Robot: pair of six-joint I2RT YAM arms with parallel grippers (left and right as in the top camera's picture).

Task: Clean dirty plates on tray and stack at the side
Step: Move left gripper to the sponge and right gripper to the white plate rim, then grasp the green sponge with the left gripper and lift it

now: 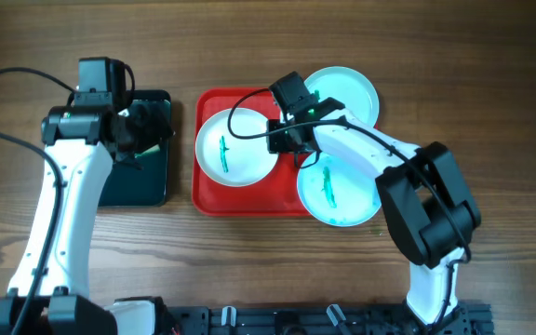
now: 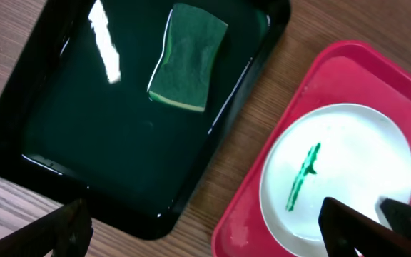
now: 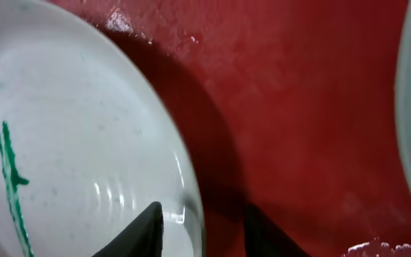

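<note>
Nearest the desk's [image 1: 491, 56] front edge, a smeared turquoise plate [image 1: 338, 195] overhangs the red tray's [image 1: 249, 200] near right corner. Farther in, the smeared white plate [image 1: 234, 146] lies in the tray's left half. The right hand [image 1: 275, 144], partly open, straddles its right rim. Toward the left edge, the left hand [image 1: 147, 130] hangs wide open and empty over a dark green tray [image 1: 142, 186] holding a sponge [image 2: 188, 57]. Farthest, a second turquoise plate [image 1: 347, 93] overlaps the tray's far right corner.

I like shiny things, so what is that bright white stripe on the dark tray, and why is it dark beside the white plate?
Left wrist view: light glare on the glossy dark tray. Right wrist view: the white plate casts a shadow on the red tray.
</note>
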